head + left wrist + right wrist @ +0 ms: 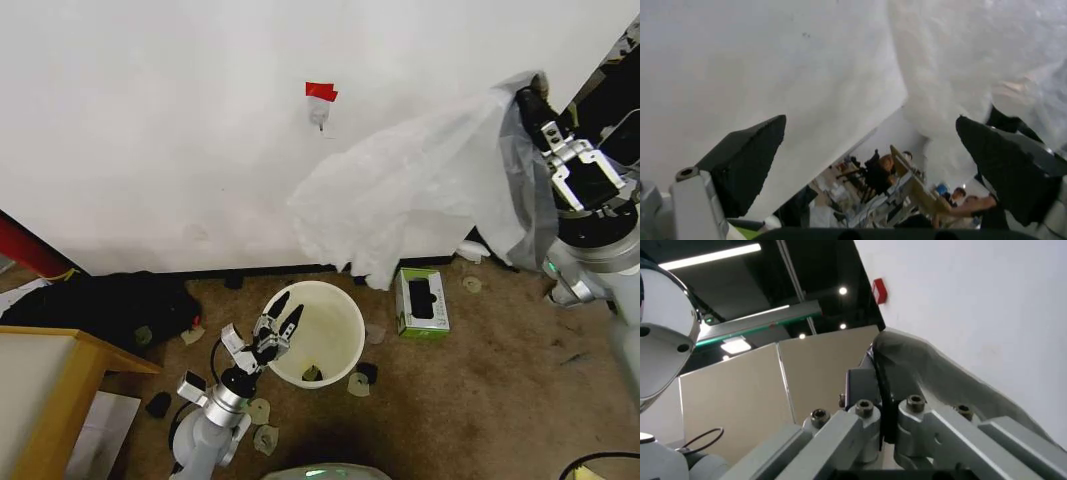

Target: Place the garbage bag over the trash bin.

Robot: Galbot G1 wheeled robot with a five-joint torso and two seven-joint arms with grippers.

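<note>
The right gripper [531,103] pinches the bag [420,195] aloft, which trails leftward (long axis slanting down to the left). The left gripper [278,325] is spread at the upright bin's [335,335] rim.

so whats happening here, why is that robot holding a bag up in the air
The right gripper is shut on the garbage bag, holding it raised high near the wall so it hangs open, off to the right of and above the trash bin. The left gripper is open, down at the bin's rim on its left side. The bag is not over the bin yet. A green and white box lies on the carpet beside the bin.
</note>
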